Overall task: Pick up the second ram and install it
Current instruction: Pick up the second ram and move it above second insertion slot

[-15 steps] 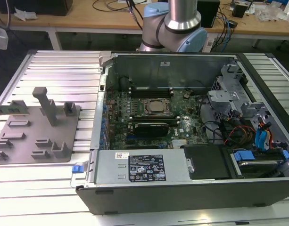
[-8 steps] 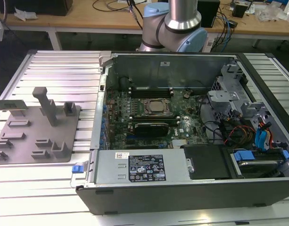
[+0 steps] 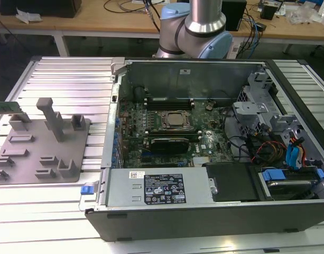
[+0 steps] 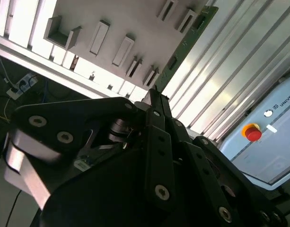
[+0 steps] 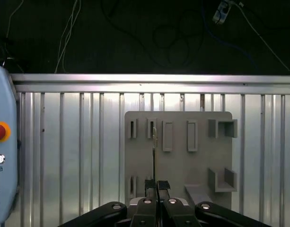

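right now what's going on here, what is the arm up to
The arm's end effector is over the grey fixture plate, to the exterior view's left of the open computer case. It is closed on one end of the second ram, a thin green stick on edge. The stick has left its fixture slot; it is nowhere near the motherboard yet.

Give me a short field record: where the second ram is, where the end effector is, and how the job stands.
ram: thin green circuit-board memory stick, held on edge in the gripper, clear of the holders
holder: flat grey plastic fixture plate, at the exterior view's left
end effector: black end effector, hovering above the plate, holding the stick
target: open black computer case, motherboard exposed, to the exterior view's right of the plate
progress: stick picked up, not yet installed
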Robot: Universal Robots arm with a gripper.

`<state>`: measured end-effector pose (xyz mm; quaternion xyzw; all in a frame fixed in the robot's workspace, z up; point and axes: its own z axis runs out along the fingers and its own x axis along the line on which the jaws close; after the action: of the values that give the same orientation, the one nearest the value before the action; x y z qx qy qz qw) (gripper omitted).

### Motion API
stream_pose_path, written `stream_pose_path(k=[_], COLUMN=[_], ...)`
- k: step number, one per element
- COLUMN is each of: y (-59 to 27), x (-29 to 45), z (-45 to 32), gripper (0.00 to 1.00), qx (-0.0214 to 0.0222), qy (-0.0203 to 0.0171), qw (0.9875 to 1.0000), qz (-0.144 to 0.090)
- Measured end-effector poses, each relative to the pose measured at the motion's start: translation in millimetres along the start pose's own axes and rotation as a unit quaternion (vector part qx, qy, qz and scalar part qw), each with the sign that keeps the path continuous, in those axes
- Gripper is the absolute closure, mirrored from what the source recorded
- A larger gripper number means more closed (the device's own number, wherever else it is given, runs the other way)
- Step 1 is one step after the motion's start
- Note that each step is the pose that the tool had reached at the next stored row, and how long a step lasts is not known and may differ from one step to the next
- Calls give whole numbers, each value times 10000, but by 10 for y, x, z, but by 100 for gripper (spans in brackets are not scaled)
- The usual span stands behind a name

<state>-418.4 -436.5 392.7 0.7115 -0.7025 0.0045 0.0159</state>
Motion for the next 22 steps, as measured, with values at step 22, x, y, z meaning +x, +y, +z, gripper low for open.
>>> stream_pose_path(k=[22], y=[11], x=[20], z=[-702], gripper=[91], qx=[4], qy=[-1], qw=[10000], qz=[0])
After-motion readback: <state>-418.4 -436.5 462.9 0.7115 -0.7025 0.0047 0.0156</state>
